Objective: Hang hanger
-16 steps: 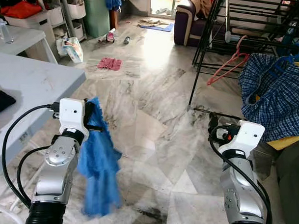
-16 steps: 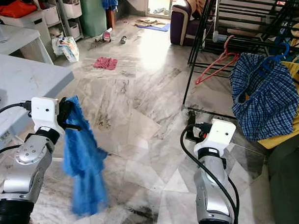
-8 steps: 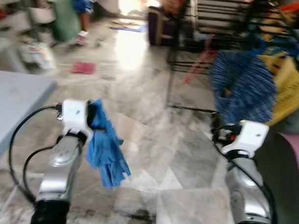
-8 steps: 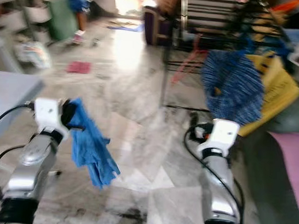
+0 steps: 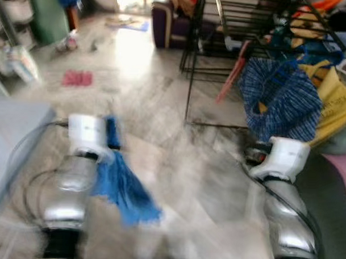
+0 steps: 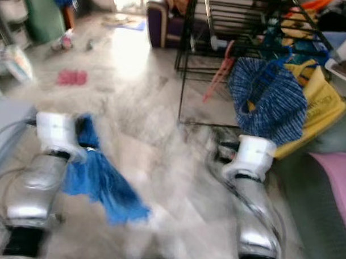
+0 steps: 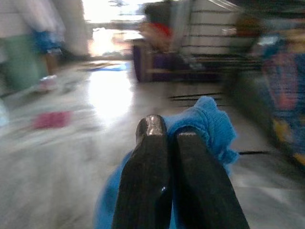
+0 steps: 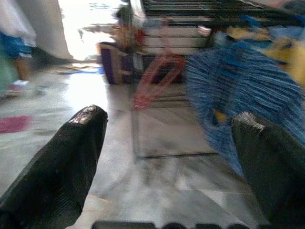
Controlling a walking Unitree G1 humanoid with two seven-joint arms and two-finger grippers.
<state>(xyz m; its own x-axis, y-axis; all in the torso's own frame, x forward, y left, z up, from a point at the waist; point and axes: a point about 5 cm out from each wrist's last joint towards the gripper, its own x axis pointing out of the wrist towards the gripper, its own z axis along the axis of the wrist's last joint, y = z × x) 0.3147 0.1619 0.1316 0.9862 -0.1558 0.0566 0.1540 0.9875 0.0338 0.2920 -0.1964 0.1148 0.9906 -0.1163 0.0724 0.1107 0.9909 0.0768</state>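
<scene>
My left gripper (image 7: 164, 136) is shut on a blue cloth (image 5: 124, 184) that hangs from it and swings out to the right over the floor. My right gripper (image 8: 171, 126) is open with nothing between its fingers. A black drying rack (image 5: 222, 29) stands ahead on the right. A pink hanger (image 5: 230, 79) hangs from it, and so does a blue checked garment (image 5: 282, 99) on a blue hanger. The views are blurred by motion.
A yellow bag (image 5: 336, 104) sits behind the checked garment. A grey table (image 5: 13, 135) edge is at the left. A purple sofa (image 5: 168, 27), a pink rag (image 5: 77, 78) and clutter lie on the marble floor farther off. A pink mat (image 6: 336, 186) is at the right.
The camera has turned right towards the rack, which now stands more nearly ahead. The blue cloth has swung out to the right. Both grippers hold as before.
</scene>
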